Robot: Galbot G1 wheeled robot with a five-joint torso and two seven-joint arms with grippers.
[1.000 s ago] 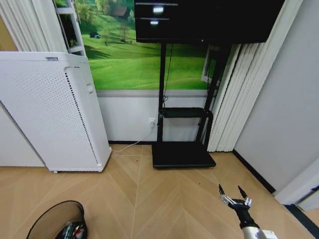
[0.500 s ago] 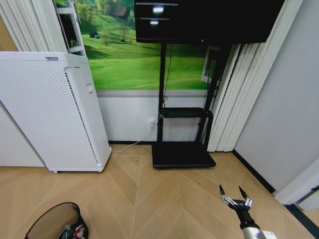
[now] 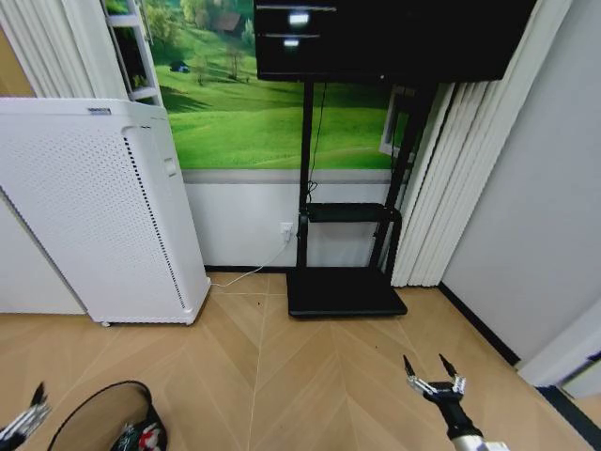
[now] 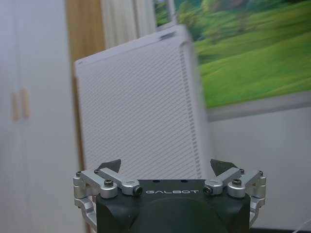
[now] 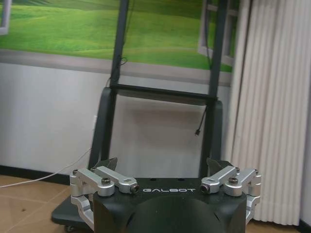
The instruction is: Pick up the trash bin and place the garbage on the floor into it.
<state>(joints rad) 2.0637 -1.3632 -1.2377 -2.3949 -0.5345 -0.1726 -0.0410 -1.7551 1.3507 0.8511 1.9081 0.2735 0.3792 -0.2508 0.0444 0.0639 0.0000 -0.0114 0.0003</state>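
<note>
Black mesh trash bin (image 3: 105, 416) sits on the floor (image 3: 282, 376) out in front of the white air purifier (image 3: 103, 207), with red and white garbage (image 3: 141, 438) already inside. Your left claw (image 3: 25, 420) is raised well above its rim, pointing level toward the purifier, jaws wide apart and empty. I'd come down over the rim and pinch the wire edge squarely so it doesn't tip. Right claw (image 3: 433, 380) hangs open and empty, well apart from the purifier, in front of the TV stand (image 3: 346, 291).

Herringbone floor (image 3: 282, 366); meadow mural (image 3: 254, 103); white curtains (image 3: 441, 188).
</note>
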